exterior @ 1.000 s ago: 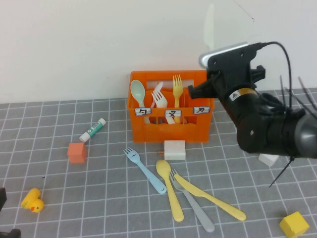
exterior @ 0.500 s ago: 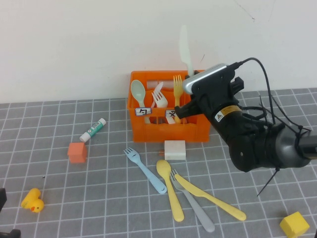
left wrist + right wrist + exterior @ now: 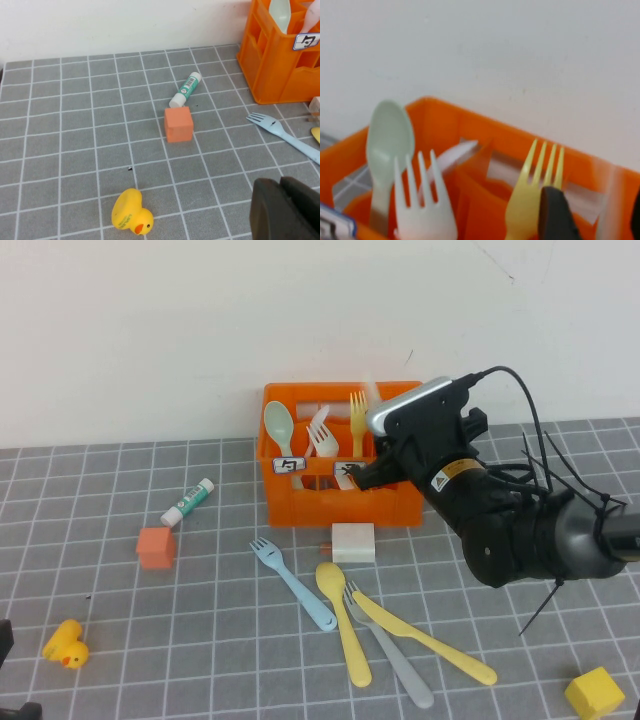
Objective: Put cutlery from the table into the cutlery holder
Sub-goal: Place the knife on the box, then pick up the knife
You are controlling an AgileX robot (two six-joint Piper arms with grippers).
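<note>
Orange cutlery holder (image 3: 340, 485) is standing on the tabletop (image 3: 200, 640); my right claw (image 3: 592, 212) is hovering spread over its right compartment, a blurred pale knife (image 3: 368, 392) dropping in. My left claw (image 3: 287, 212) is waiting, pressed together, near the duck (image 3: 131, 212).

Orange cutlery holder (image 3: 340, 502) stands upright at back of table (image 3: 150, 620), slotted sides, 3 white labels w/ black symbols on front. Inside, handles down: mint spoon (image 3: 278, 427) in left compartment, white fork (image 3: 322, 439) in middle, yellow fork (image 3: 358, 418) just right of it; pale blurred knife (image 3: 372, 395) near yellow fork. On table in front: light blue fork (image 3: 292, 583), yellow spoon (image 3: 343, 622), grey fork (image 3: 388, 658), yellow knife (image 3: 424, 638), last three touching or overlapping.
</note>
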